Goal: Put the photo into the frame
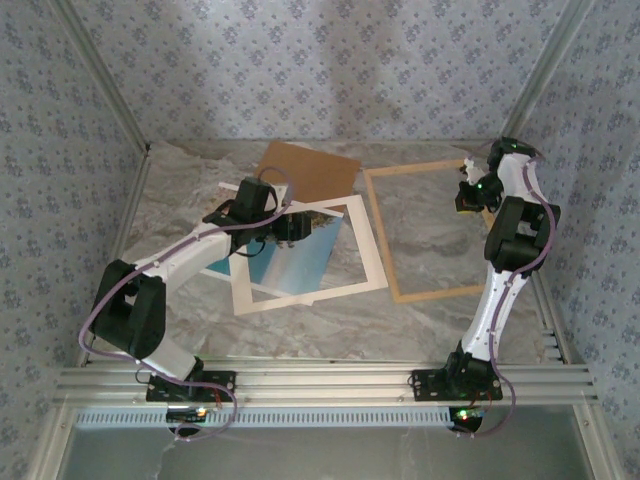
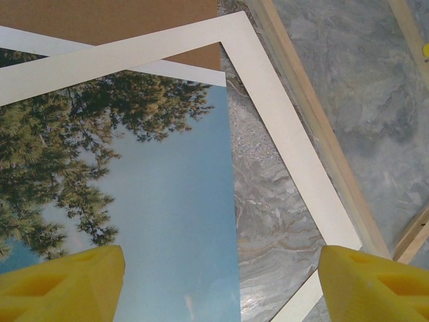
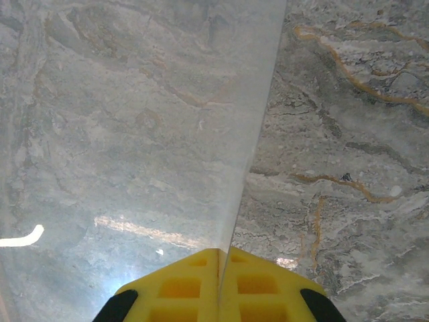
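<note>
The photo lies flat on the marble table, partly under a white mat border; the left wrist view shows its blue sky and dark trees. My left gripper hovers open over the photo's right edge, its yellow fingers standing wide apart on either side of that edge. The light wood frame lies to the right, its rail running beside the mat. At the frame's far right corner, my right gripper is shut on a clear sheet, which is pinched between its fingertips.
A brown backing board lies behind the mat, and its corner shows past the photo. Patterned walls enclose the table on three sides. Bare marble shows inside the frame.
</note>
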Motion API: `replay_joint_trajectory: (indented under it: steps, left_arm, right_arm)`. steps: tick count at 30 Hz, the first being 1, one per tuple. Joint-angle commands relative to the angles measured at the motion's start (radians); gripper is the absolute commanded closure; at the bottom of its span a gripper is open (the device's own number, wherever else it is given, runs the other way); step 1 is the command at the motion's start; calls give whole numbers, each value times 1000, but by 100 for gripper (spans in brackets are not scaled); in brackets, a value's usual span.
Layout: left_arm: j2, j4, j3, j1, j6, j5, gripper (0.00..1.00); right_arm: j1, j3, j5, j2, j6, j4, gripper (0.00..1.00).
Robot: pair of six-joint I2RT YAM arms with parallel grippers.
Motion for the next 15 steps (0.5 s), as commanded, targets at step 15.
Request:
replay_joint_trajectory:
  steps: [15]
  left_arm:
    - [151, 56, 115, -212, 57, -142, 25]
  right_arm:
    - [-44, -117, -423, -269, 265, 255, 100]
